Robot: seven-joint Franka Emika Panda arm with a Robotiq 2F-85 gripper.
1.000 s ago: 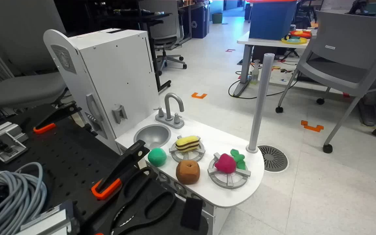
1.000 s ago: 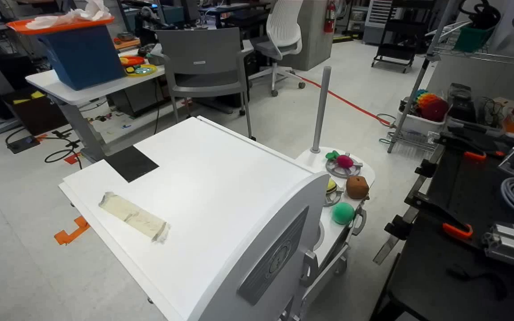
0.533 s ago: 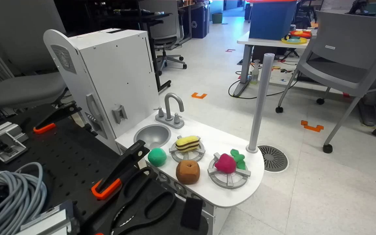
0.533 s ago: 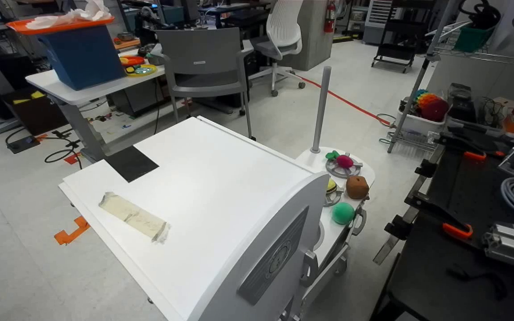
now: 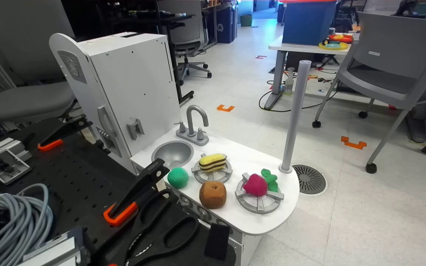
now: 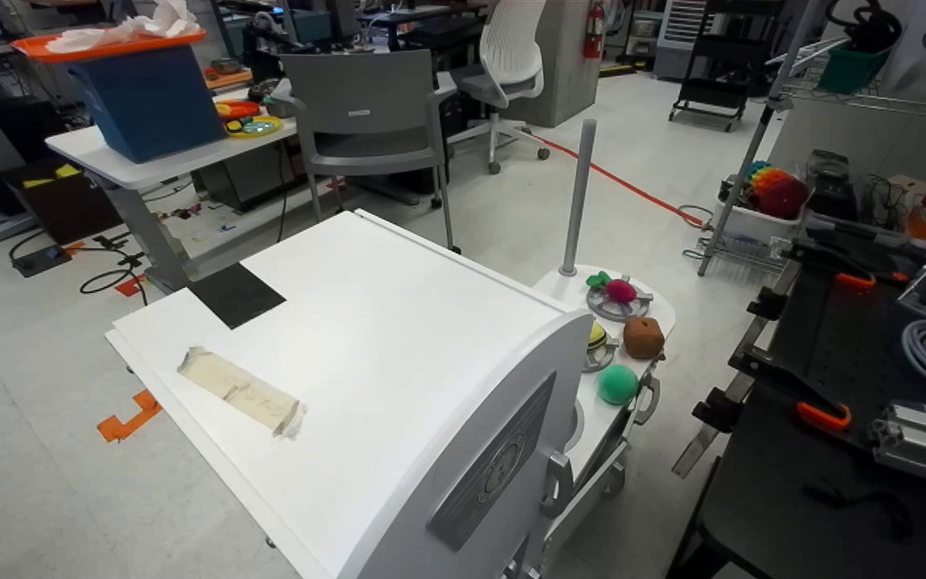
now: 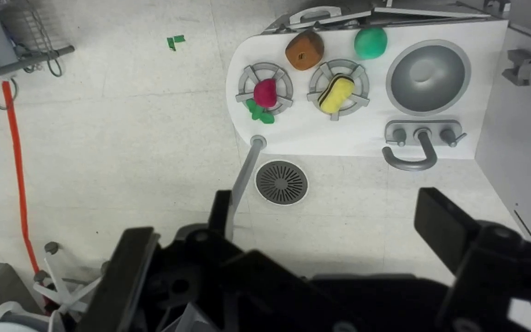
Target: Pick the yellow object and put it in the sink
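Ball [image 7: 370, 43] nr sink [image 7: 431, 92], brown toy [image 7: 304, 48] poss touching burner [image 7: 359, 99] under yellow obj [image 7: 337, 93].

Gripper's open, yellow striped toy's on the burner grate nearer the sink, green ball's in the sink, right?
The green ball isn't in the sink: the wrist view shows it on the white countertop beside the sink. The rest holds: gripper open, yellow striped toy on the burner grate nearer the sink.
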